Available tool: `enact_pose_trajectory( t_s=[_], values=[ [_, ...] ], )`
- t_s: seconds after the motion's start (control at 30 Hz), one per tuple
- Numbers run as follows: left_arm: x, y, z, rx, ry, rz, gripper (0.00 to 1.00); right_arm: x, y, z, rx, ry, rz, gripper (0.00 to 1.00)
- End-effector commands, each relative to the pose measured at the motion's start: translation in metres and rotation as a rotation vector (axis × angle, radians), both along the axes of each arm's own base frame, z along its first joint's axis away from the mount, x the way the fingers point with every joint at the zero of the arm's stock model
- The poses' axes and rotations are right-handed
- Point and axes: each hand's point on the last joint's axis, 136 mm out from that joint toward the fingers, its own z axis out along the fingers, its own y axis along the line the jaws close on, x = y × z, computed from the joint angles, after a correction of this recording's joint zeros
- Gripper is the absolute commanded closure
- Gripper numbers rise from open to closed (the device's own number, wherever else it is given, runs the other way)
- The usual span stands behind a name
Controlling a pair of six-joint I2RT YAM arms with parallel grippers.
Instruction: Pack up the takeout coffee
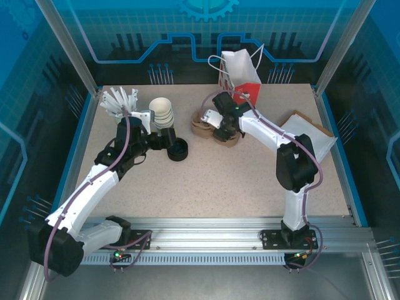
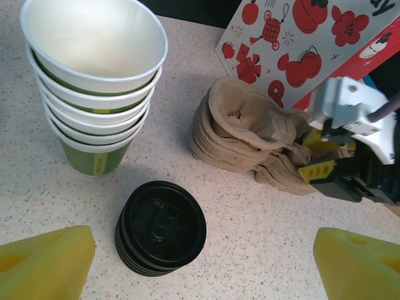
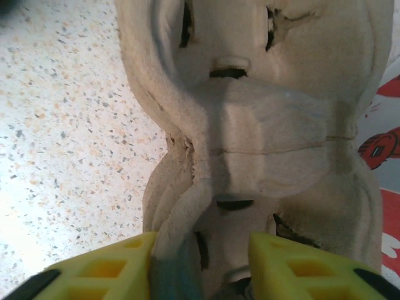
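Right gripper: the jaws are set partly apart astride a raised wall of the topmost in the stack of pulp cup carriers. A dark gap is seen beside one pad, so no firm hold is judged, though the view is too close to be sure.
Left gripper: the jaws are spread wide with nothing between them. It is poised above the table, just short of the pile of black lids.
Takeout coffee: a lidded cup is judged not yet made up. Its parts are found as the stack of olive-green paper cups, cream-white inside, and the lid pile just beside it.
Deciding relation: cups and lids lie directly ahead of the left gripper, with the lids nearer and the cups beyond, to the left in the wrist view. The cup stack's long axis is upright, mouth up. The left arm is the nearer to both.
Carriers: these are set between the cups and the red-and-white paper bag, near the bag. The right arm is the nearer.
Next move, judged: a cup is to be parted from the stack by the left gripper, taken from the side across its upright axis.
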Motion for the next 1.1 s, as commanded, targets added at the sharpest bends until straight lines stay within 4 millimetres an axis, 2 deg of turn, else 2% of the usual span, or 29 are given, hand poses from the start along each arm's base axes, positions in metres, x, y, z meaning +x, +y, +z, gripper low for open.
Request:
enact_pose_trajectory(
  t_s=[0.0, 0.17, 0.27, 0.33, 0.4, 0.5, 0.57, 0.67, 0.9, 1.07],
  values=[
    [-0.002, 0.005, -0.002, 0.0, -0.005, 0.038, 0.09, -0.012, 0.015, 0.039, 0.122, -0.027, 0.017, 0.51],
    [0.001, 0.007, -0.014, -0.006, 0.031, 0.068, 0.1, -0.029, 0.026, 0.066, 0.264, -0.018, 0.022, 0.38],
    [0.005, 0.008, -0.037, 0.02, 0.097, 0.08, 0.13, -0.038, 0.036, 0.088, 0.407, -0.026, -0.005, 0.31],
    [0.008, 0.013, -0.048, 0.047, 0.135, 0.113, 0.19, -0.041, 0.038, 0.101, 0.49, -0.045, -0.051, 0.3],
    [0.013, 0.019, -0.042, 0.07, 0.114, 0.144, 0.2, -0.044, 0.043, 0.114, 0.578, -0.052, -0.081, 0.29],
    [0.024, 0.026, -0.019, 0.079, 0.066, 0.181, 0.23, -0.054, 0.055, 0.127, 0.685, -0.028, -0.082, 0.29],
    [0.034, 0.03, -0.011, 0.055, 0.064, 0.198, 0.27, -0.062, 0.065, 0.131, 0.716, -0.014, -0.06, 0.29],
    [0.052, 0.045, -0.009, 0.046, 0.084, 0.251, 0.32, -0.07, 0.076, 0.134, 0.729, -0.029, -0.03, 0.29],
    [0.089, 0.069, -0.003, 0.051, 0.099, 0.307, 0.38, -0.075, 0.084, 0.125, 0.721, -0.004, -0.018, 0.29],
    [0.111, 0.074, 0.0, 0.062, 0.1, 0.313, 0.46, -0.078, 0.088, 0.119, 0.712, 0.018, -0.015, 0.29]
  ],
)
